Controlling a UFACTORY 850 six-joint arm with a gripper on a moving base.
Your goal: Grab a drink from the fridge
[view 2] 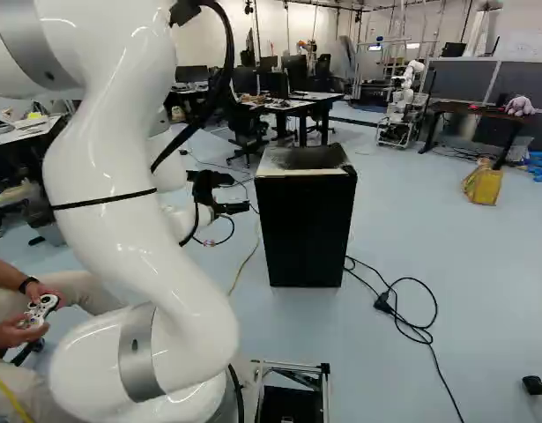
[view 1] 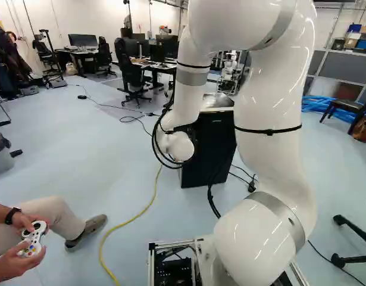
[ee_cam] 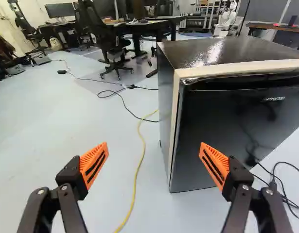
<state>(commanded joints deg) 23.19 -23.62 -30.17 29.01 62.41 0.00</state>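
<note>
- While the gripper (view 2: 241, 193) hangs released, its fingers wide apart, the fridge (ee_cam: 237, 47) stands ahead, door (ee_cam: 256, 126) shut.
- One pad (ee_cam: 214, 162) overlaps the door in the wrist view, perhaps without touching.
- A yellow cable (ee_cam: 135, 184) lies beside the fridge.

Bright, even indoor light yields small highlights along the white arm (view 1: 269, 155). In the wrist view, glare (a pale, broken patch) marks the fridge top (ee_cam: 251, 50), and the glossy door (ee_cam: 222, 126) bears dim reflections.

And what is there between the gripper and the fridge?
The gap from gripper to fridge looks bare in the right base view; a yellow cable lies on the floor below.
</note>
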